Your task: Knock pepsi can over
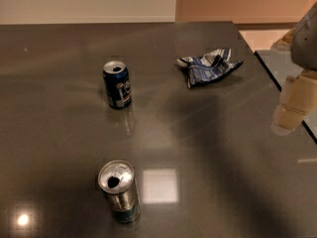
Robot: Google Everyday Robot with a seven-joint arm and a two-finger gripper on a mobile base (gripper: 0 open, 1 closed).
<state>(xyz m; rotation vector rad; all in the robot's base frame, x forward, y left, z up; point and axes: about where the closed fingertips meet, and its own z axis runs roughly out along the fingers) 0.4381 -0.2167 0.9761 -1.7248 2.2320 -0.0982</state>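
Observation:
The pepsi can [117,85] is dark blue with a silver top and stands upright on the dark table [59,123], left of the middle. My gripper [291,114] hangs at the right edge of the view, pale and blurred, above the table's right side. It is far to the right of the pepsi can and touches nothing.
A silver-grey can with a teal band [119,191] stands upright near the front. A crumpled blue-and-white foil snack bag [208,66] lies at the back right. The table's right edge [277,83] runs diagonally, with a gap and another surface beyond it.

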